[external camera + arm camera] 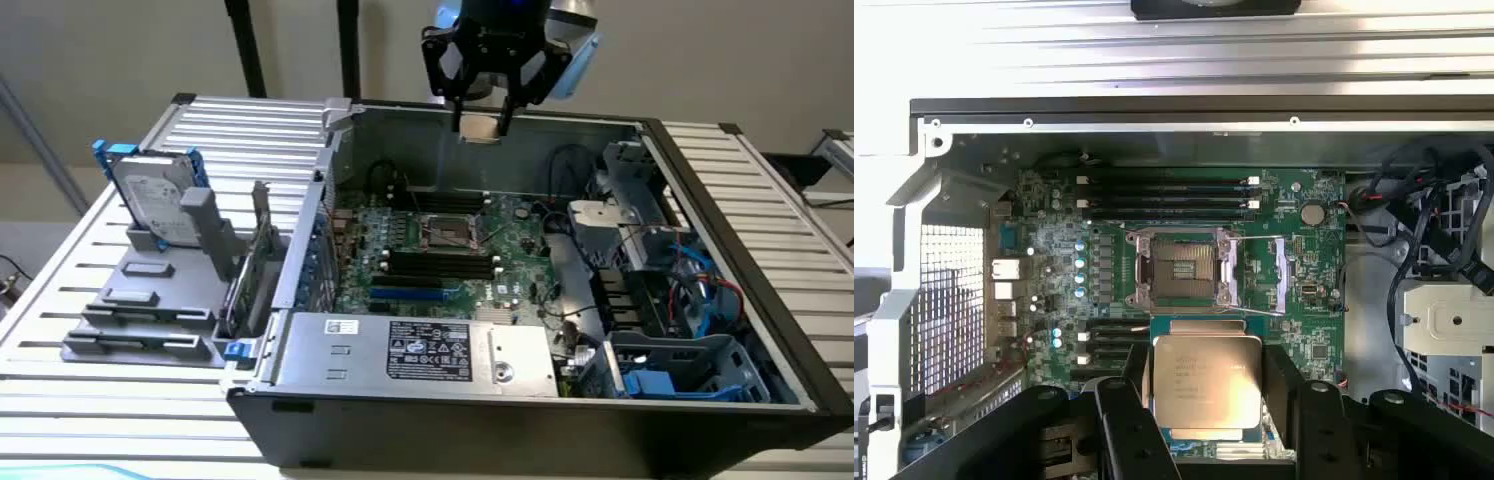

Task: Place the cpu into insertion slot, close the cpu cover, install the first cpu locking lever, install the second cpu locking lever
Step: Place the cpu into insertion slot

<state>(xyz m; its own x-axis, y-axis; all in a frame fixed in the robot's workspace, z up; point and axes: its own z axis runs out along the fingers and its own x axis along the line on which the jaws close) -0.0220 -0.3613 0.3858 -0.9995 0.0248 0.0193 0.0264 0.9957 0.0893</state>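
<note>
The flat square cpu [1206, 385] with its coppery tan metal top is clamped by its edges between the black fingers of the gripper [481, 124]. Well below the gripper, inside the open grey computer case [534, 430], sits the square, dark-centred, metal-rimmed insertion slot [1184, 268] on the green motherboard [1316, 232]. The chip looks offset from that socket, so a skewed or rotated descent could bend contacts, and the thin edge grip might slip.

The robot arm's black two-fingered claw [481, 118] is hanging high in the exterior view, pointing straight down from a grey-and-blue wrist housing [574, 35]. Its dark fingers [1119, 430] are standing wide apart and pressing on opposite edges of a small flat square chip with a coppery tan metal top [1206, 385], holding it level between them, the chip's face turned up toward the wrist camera.
</note>
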